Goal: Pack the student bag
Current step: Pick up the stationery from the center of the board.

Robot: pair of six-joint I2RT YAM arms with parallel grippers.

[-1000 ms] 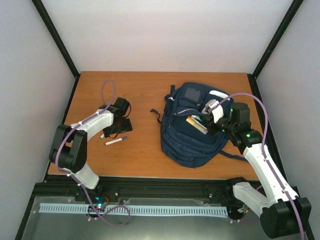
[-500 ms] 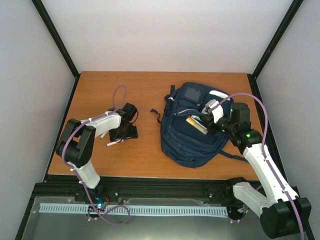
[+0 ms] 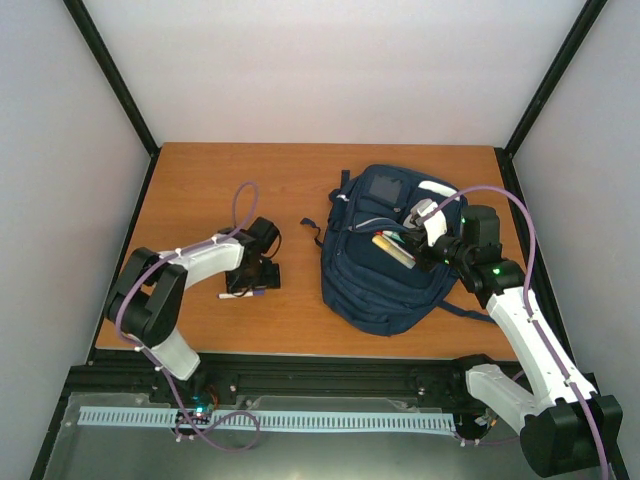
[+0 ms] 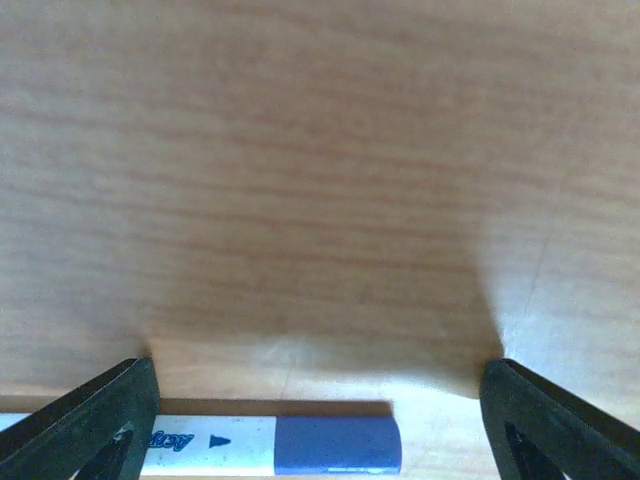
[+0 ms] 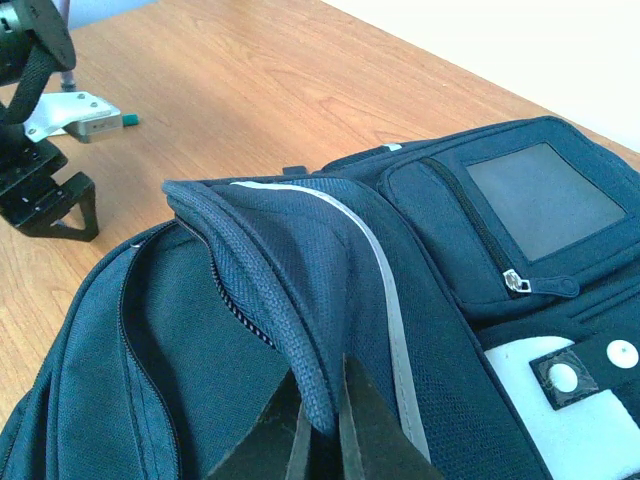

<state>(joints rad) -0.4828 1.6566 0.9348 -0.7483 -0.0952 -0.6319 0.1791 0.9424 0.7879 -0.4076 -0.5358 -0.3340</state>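
your student bag (image 3: 385,255) lies flat on the right half of the wooden tabletop (image 3: 200,180), with its front pockets facing up and the windowed pocket toward the far edge. its main zip is undone along the right side. a few items show in the gap there, one of them a pale, yellowish stick, but they are too small to name.

your right tool (image 5: 322,432) has its fingers together, clamped on the rolled, piped edge of the bag's opening. it holds that navy edge up as a ridge, so the thin white stripe runs across the top of the fold. from above, the right arm reaches in from the near right corner and the tool (image 3: 428,250) sits at the bag's right side.

your left tool (image 4: 320,425) is down at the tabletop on the left half, well apart from the bag. its fingers stand wide apart, their tips resting on or just above the wood. between them lies a white marker (image 4: 290,445) with a blue cap. it starts by the left finger and its cap end stops short of the right finger, so nothing is gripped.

a small white item (image 5: 85,115) with a teal end lies on the wood beyond the left tool.
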